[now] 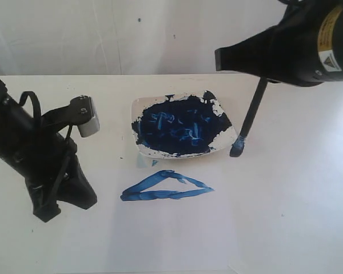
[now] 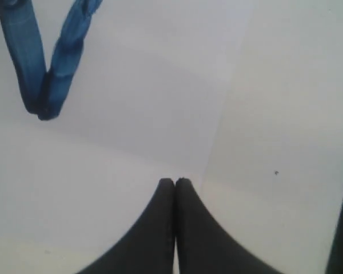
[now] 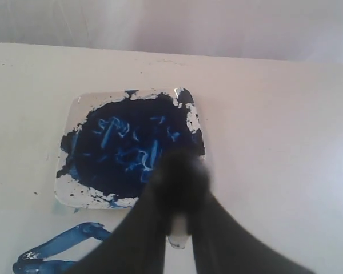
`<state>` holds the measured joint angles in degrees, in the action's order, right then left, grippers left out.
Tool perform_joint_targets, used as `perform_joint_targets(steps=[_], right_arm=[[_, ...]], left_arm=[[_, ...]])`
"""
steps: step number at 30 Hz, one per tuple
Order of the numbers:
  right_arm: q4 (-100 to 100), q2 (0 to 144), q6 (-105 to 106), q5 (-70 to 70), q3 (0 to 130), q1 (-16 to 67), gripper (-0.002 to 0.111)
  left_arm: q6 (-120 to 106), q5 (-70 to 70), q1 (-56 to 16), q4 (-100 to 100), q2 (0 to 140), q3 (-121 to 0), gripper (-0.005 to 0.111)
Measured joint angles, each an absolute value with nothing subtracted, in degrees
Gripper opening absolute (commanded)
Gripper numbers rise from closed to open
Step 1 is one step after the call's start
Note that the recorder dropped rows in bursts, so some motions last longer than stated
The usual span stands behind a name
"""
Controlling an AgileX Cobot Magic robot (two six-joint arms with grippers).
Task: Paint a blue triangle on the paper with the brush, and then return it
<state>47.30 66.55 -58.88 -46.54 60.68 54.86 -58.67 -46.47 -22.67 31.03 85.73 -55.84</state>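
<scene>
Your left end effector (image 2: 174, 182) moves pinched shut and empty beside the blue triangle (image 1: 166, 187) on the paper (image 1: 177, 240), while just right of the dish (image 1: 223, 137) the brush (image 1: 250, 119) hangs clamped in your right end effector (image 3: 180, 177), where a quick swing would likely drip paint from its wet tip on the bench (image 1: 308, 200).
</scene>
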Motion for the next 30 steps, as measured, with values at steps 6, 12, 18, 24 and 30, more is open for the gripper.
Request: perform_joint_targets(steps=[6, 12, 18, 24, 30], right_arm=[[42.13, 66.31, -58.88, -47.85, 60.68, 54.86, 0.0], [35.44, 66.31, -58.88, -47.94, 60.68, 54.86, 0.0], [29.61, 66.31, -58.36, -46.17, 60.68, 54.86, 0.0], [30.04, 66.31, -50.89, -33.63, 60.68, 54.86, 0.0], [32.28, 66.31, -48.83, -24.09, 60.68, 54.86, 0.0]], left_arm=[[-47.18, -52.63, -22.67, 22.49, 80.94, -55.84, 0.0], [-33.53, -54.63, -22.67, 13.23, 69.59, -55.84, 0.0], [-19.45, -55.08, -22.67, 8.53, 50.54, -55.84, 0.0], [-10.21, -60.77, -22.67, 2.96, 33.65, -55.84, 0.0], [-8.2, -63.0, -22.67, 1.95, 26.17, -55.84, 0.0]])
